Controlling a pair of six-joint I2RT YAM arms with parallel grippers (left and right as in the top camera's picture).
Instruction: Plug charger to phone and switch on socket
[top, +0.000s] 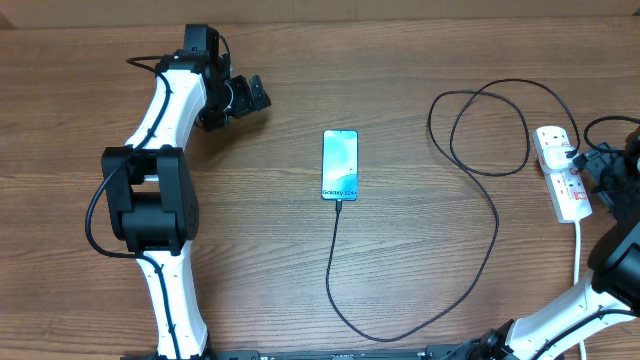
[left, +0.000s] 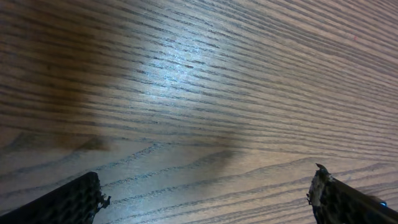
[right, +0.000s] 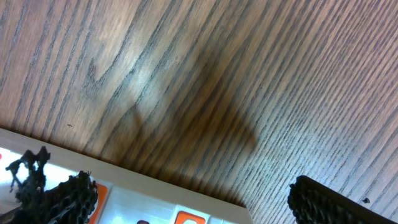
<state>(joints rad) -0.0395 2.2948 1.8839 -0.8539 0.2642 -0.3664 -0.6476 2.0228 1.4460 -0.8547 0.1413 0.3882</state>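
Observation:
The phone (top: 340, 164) lies flat mid-table, turquoise screen up. The thin black charger cable (top: 470, 270) runs from the phone's near end in a wide curve, loops at the right and reaches the white plug (top: 577, 158) in the socket. The socket, a white power strip (top: 560, 180) with red switches, lies at the right edge. It also shows in the right wrist view (right: 155, 199). My right gripper (right: 186, 199) is open, right above the strip, one finger over a red switch (right: 186, 218). My left gripper (top: 250, 100) is open and empty at the far left, above bare wood (left: 205, 199).
The strip's thick white cord (top: 578, 255) runs toward the near edge beside the right arm's base. The left arm's black elbow block (top: 150, 200) stands at the left. A cardboard strip (top: 400, 8) lines the far edge.

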